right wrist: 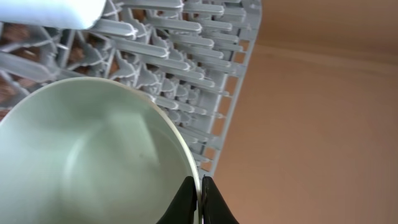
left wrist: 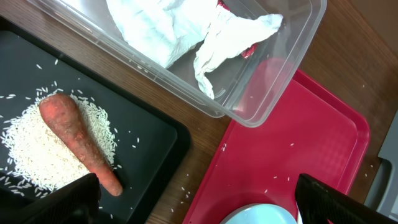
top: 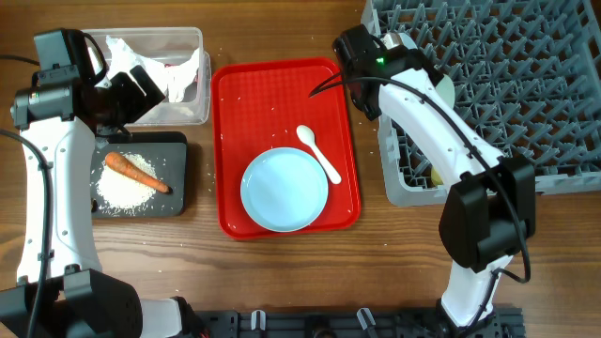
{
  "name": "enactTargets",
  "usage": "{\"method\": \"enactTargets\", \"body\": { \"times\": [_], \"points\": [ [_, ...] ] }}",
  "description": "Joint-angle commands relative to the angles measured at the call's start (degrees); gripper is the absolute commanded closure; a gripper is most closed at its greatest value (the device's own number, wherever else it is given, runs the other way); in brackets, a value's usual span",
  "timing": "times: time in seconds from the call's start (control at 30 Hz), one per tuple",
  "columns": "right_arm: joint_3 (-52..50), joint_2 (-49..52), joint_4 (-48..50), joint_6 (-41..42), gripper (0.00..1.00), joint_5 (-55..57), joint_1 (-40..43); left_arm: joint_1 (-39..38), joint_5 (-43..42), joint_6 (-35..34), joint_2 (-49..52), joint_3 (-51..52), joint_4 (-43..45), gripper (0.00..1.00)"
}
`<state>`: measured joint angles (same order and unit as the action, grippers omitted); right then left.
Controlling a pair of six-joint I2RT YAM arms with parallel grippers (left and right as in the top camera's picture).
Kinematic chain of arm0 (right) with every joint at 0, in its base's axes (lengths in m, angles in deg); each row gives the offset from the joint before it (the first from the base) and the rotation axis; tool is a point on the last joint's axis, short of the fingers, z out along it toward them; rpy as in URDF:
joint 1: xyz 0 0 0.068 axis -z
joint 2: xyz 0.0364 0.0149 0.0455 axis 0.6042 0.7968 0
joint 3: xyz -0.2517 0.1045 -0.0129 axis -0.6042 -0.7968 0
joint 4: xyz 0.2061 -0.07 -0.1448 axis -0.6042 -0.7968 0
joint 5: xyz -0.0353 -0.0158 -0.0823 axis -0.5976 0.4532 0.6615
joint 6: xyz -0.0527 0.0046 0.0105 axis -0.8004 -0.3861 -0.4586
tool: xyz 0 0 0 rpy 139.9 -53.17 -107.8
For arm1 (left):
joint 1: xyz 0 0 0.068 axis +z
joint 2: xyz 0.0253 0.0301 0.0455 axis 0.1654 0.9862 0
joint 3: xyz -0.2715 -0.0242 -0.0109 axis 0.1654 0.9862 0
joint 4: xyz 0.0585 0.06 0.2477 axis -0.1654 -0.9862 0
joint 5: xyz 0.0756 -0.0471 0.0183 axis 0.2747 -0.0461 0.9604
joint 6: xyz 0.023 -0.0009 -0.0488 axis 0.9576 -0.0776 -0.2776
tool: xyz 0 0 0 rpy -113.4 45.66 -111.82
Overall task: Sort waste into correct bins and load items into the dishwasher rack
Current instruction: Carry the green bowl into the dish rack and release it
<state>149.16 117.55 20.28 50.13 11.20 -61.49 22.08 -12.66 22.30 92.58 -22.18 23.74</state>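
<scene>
Right gripper [right wrist: 200, 202] pinches the rim of a pale blue bowl [right wrist: 93, 162], smooth and empty, at the edge of the dishwasher rack [right wrist: 186, 56]. Left gripper [left wrist: 199, 204] is spread wide and holds nothing.

Sorted: napkin [left wrist: 180, 28] and wrapper [left wrist: 249, 51] in the clear tub [left wrist: 273, 93]; carrot [left wrist: 78, 140] and rice [left wrist: 37, 155] on the black tray [left wrist: 149, 143].

Outstanding: plate [top: 285, 191] and spoon [top: 317, 152] on the red tray [top: 244, 103].

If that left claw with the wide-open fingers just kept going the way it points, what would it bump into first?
Probably the narrow strip of wooden table between the black tray and the red tray, or the red tray's rim. The left gripper hangs above them; depth is unclear.
</scene>
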Motion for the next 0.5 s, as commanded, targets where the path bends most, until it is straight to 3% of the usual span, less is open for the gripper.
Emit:
{"method": "enactTargets", "body": {
  "times": [0.0, 0.23, 0.47],
  "points": [
    [-0.9, 1.6, 1.0, -7.4, 0.96, 4.8, 1.2, 0.2, 0.0, -0.5, -0.2, -0.6, 0.0, 0.00],
    [-0.9, 1.6, 3.2, -13.1, 0.96, 7.2, 1.9, 0.2, 0.0, -0.5, -0.2, -0.6, 0.0, 0.00],
    [-0.9, 1.6, 4.2, -13.8, 0.96, -6.2, 1.1, 0.2, 0.0, -0.5, -0.2, -0.6, 0.0, 0.00]
  ]
}}
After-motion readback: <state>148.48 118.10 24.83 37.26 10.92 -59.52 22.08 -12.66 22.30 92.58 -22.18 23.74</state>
